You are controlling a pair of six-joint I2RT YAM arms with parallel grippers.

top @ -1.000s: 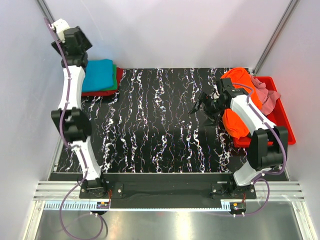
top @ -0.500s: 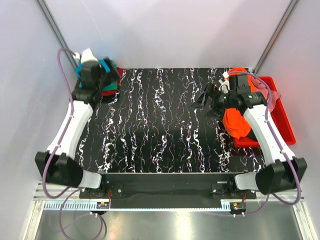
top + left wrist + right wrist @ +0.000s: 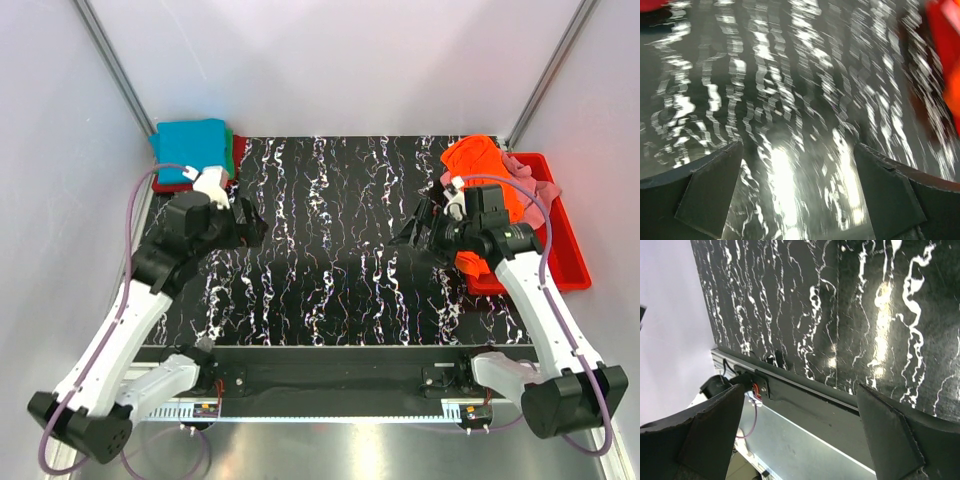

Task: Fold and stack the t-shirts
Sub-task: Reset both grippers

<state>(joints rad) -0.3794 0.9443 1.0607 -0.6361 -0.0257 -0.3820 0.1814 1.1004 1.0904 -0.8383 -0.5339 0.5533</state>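
Observation:
A folded teal t-shirt (image 3: 190,150) tops a stack at the back left corner, with a green one (image 3: 230,152) and a red one (image 3: 163,187) showing under it. An orange t-shirt (image 3: 478,163) and a pink one (image 3: 527,180) lie heaped in the red bin (image 3: 563,245) at the right, and the orange cloth hangs over the bin's left rim. My left gripper (image 3: 249,222) (image 3: 797,185) hovers open over the left of the marbled table (image 3: 330,260), holding nothing. My right gripper (image 3: 416,228) (image 3: 797,430) is open and empty just left of the bin.
The table's near edge carries a black bar and a metal rail (image 3: 805,440), seen in the right wrist view. White walls and slanted frame posts (image 3: 112,70) close in the back and sides. A red-orange blur (image 3: 945,55) sits at the right edge of the left wrist view.
The left arm has swung from the teal stack at the back left toward the table's middle left, uncovering the stack. The right arm has drawn slightly nearer and higher beside the bin.

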